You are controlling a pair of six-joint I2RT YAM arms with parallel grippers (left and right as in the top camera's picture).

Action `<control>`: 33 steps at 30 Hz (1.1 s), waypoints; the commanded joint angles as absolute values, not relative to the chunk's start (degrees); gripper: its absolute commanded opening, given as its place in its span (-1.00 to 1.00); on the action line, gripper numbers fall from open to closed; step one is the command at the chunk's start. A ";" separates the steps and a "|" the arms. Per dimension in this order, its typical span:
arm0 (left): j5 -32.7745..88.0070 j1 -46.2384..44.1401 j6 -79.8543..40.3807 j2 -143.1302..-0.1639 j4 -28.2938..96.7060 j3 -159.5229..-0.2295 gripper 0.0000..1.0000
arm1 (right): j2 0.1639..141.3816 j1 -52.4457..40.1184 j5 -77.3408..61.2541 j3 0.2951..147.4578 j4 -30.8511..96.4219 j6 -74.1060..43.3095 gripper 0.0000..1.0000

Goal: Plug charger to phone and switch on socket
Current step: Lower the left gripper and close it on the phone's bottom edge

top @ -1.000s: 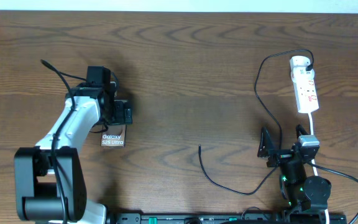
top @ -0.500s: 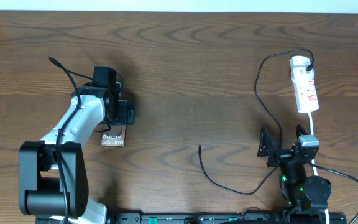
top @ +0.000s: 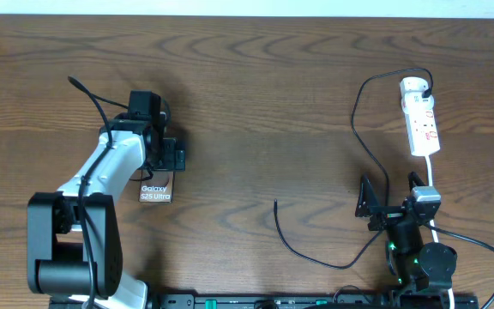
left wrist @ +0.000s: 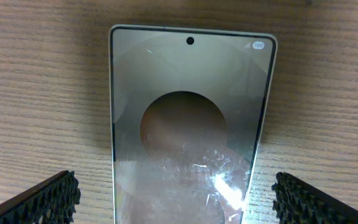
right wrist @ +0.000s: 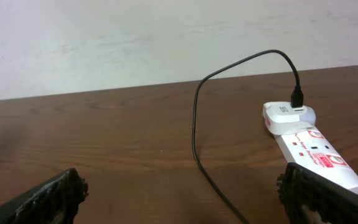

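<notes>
Settling after a small shift, the left gripper (left wrist: 176, 193) hangs wide open astride the phone (left wrist: 191, 124), poised to grasp; charger (right wrist: 194, 124) and open, idle right gripper (top: 376, 204) lie far right of the phone.

The phone (left wrist: 191, 124) lies flat and face up at the near left, its long axis running near to far. Its glossy brownish-grey face shows a dark round patch and a small camera hole at the far end, and white "Galaxy S25 Ultra" lettering marks the near end. The socket (top: 422, 120), a white strip with red markings, lies at the far right, also lengthwise near to far, its white cord leaving the near end. The charger (right wrist: 194, 124) has its white plug seated at the socket's far end. Its thin black cable arcs left, runs nearward, then curls to a free tip at centre, well apart from the phone
</notes>
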State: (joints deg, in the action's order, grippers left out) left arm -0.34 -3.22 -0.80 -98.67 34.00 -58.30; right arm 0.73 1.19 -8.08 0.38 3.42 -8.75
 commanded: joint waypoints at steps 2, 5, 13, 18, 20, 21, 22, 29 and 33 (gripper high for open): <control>-0.47 -3.31 0.40 -100.36 33.80 -57.91 0.96 | 0.49 0.71 -8.03 0.32 3.66 -8.97 0.99; -0.47 -3.31 0.40 -100.90 33.63 -57.91 0.96 | 0.49 0.71 -8.03 0.32 3.66 -8.97 0.99; 0.64 -3.31 0.40 -102.80 32.82 -57.91 0.96 | 0.49 0.71 -8.03 0.32 3.66 -8.97 0.99; 0.67 -3.31 0.40 -103.09 32.62 -57.91 0.96 | 0.49 0.71 -8.03 0.32 3.66 -8.97 0.99; 0.89 -3.31 0.40 -103.09 32.64 -57.91 0.96 | 0.49 0.71 -8.03 0.32 3.66 -8.97 0.99; 0.89 -3.31 0.40 -103.09 32.64 -57.91 0.96 | 0.49 0.71 -8.03 0.32 3.66 -8.97 0.99; 0.89 -3.31 0.40 -103.09 32.64 -57.91 0.95 | 0.49 0.71 -8.03 0.32 3.66 -8.97 0.99; 1.06 -3.31 0.38 -103.09 32.14 -57.28 0.96 | 0.49 0.71 -8.03 0.32 3.66 -8.97 0.98; 1.52 -3.31 0.21 -103.11 31.31 -56.36 0.96 | 0.49 0.71 -8.03 0.32 3.66 -8.97 0.98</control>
State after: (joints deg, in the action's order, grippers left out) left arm 0.97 -3.22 -0.16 -102.24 31.57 -57.43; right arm 0.73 1.19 -8.08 0.38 3.42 -8.75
